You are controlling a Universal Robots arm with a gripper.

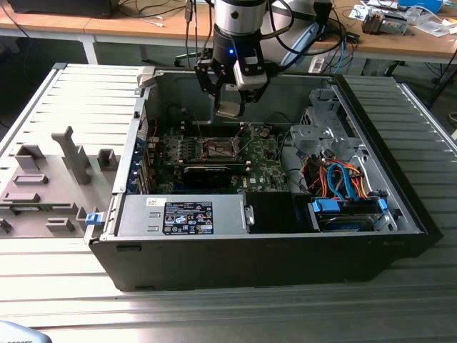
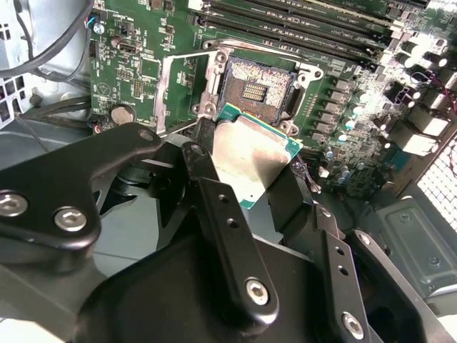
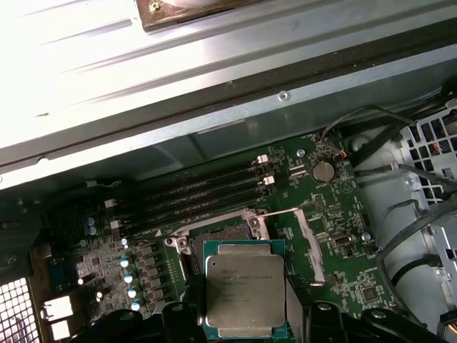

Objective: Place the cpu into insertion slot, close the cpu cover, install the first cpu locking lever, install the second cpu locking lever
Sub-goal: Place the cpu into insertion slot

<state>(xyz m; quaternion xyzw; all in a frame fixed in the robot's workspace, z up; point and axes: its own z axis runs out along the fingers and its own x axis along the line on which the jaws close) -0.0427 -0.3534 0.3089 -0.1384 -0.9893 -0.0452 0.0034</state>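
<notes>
One gripper (image 1: 230,107) hangs inside open computer case (image 1: 250,266), fingers clamped on opposite edges of cpu (image 2: 255,150), silver face showing. Cpu hovers just above insertion slot (image 2: 253,84), apart from it; slot's dark centre exposed on green board (image 2: 128,68).

The cpu (image 2: 255,146) is a small, flat square chip with a pale silver-grey face and a green edge. The gripper (image 2: 246,171) pinches it by two opposite sides between its jaws. It hangs face up in the air above the insertion slot (image 2: 255,84), clear of it. The slot, a square socket with a dark centre and a metal rim on the green board, lies uncovered. The cpu cover (image 2: 170,89), a thin grey metal frame, is flipped open just beside the socket.
</notes>
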